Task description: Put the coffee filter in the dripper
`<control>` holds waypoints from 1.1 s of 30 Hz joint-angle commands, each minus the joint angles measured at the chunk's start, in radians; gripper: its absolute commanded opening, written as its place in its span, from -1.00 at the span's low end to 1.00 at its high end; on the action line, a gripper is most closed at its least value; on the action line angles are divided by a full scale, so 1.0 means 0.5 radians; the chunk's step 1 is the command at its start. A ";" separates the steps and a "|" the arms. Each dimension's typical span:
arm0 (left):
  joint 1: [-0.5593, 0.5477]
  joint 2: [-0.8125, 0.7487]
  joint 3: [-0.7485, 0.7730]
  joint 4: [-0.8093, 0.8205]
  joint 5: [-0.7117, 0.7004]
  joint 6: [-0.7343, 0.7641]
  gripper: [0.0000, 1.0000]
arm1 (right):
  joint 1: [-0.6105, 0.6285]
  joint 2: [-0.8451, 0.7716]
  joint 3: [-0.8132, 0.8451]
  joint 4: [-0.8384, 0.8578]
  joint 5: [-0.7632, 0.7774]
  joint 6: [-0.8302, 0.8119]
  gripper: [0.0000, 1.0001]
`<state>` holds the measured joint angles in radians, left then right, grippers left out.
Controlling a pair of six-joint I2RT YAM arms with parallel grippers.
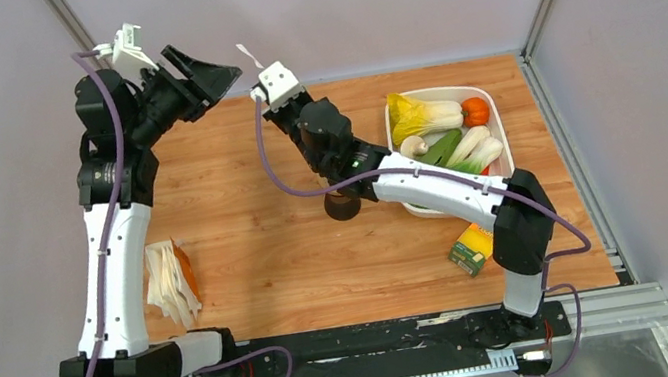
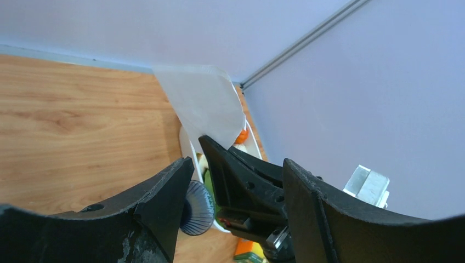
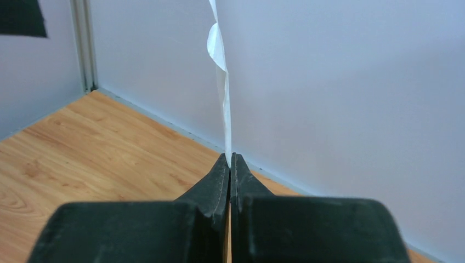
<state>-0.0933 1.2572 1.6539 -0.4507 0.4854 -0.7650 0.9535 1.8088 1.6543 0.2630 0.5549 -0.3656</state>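
Top external view: at the left edge of the worktop point(image 1: 260, 261) lies a loose stack of pale papers point(image 1: 168, 284). Above it, the raised left claw point(image 2: 238, 161) gapes wide and holds nothing. Just to its right, high over the far side, the coffee filter point(image 2: 203, 104) stands upright from the right claw point(image 3: 230, 156), whose tips are pressed tight together on the sheet's lower edge. The filter is flat, and its free top curls slightly. The dripper point(image 1: 343, 207) sits mid-worktop beneath the right arm, well apart from the paper. A white tub of vegetables point(image 1: 492, 113) stands farther right. The filter looks feather-light, limp and easily creased. A gentle pinch at the rim or the folded seam would likely suit it best. Its sides probably need spreading into a cone before it seats in the mouth.
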 commanded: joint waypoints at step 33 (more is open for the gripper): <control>-0.122 0.091 -0.199 0.234 0.006 -0.218 -0.99 | 0.168 -0.117 -0.364 0.565 -0.088 -0.933 0.26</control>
<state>-0.1501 1.3102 1.5303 -0.3553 0.4698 -0.9291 1.0470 1.8290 1.4990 0.5911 0.6060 -0.8730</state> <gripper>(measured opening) 0.037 0.404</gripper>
